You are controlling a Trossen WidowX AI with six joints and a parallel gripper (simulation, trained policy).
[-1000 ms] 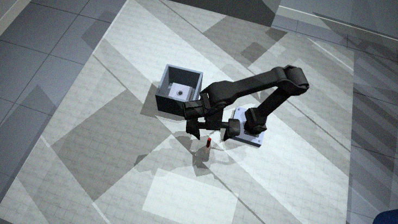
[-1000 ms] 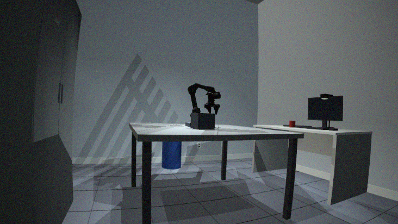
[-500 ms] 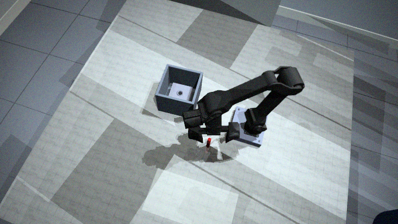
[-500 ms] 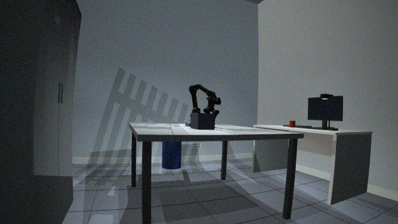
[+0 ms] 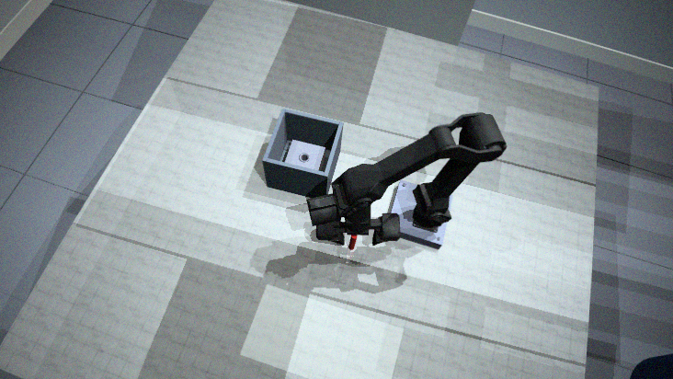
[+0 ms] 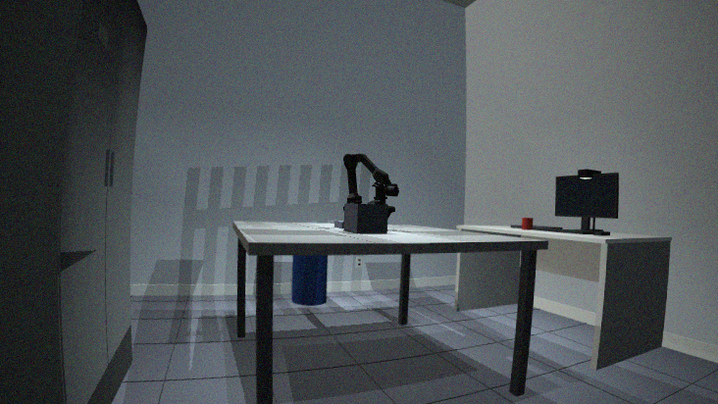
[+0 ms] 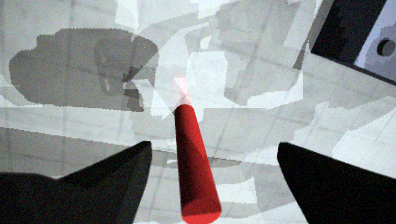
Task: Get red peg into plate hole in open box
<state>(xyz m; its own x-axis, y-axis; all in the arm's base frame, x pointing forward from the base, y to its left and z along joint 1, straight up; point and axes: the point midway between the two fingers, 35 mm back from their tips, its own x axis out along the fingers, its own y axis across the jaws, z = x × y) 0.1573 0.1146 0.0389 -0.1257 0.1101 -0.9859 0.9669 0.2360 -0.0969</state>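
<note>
So from my top cam I've got the end effector [image 5: 358, 236] [image 7: 215, 149] hanging low by the table [image 5: 508, 245] [image 6: 391, 246], fingers well apart. The red peg [image 5: 352, 242] [image 7: 196, 162] sits in the gap between them. On the wrist cam I can see bare space on both sides of it, so I'm not gripping anything. Peg looks upright or close to it, can't really tell if it leans a bit.

The open box [image 5: 295, 182] [image 6: 365, 219] [image 7: 345, 61] is near the end effector but separate from the peg, and I can see the pale plate [image 5: 294, 155] [image 7: 376, 56] down inside with its round hole. Peg's outside the box.

My arm [image 5: 404, 165] [image 6: 369, 168] bends over from its base plate [image 5: 402, 197]. Off on the other desk [image 6: 633, 239] there's a red cup [image 6: 526, 223] and a monitor [image 6: 586, 194], lol.

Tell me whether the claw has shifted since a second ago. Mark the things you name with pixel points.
Yes. In the exterior view the claw [image 5: 357, 241] [image 6: 383, 204] [image 7: 215, 149] has come down relative to the box [image 5: 294, 182] [image 6: 365, 219] [image 7: 345, 25]: its fingers, earlier largely above the rim, are now partly hidden behind it.
</note>
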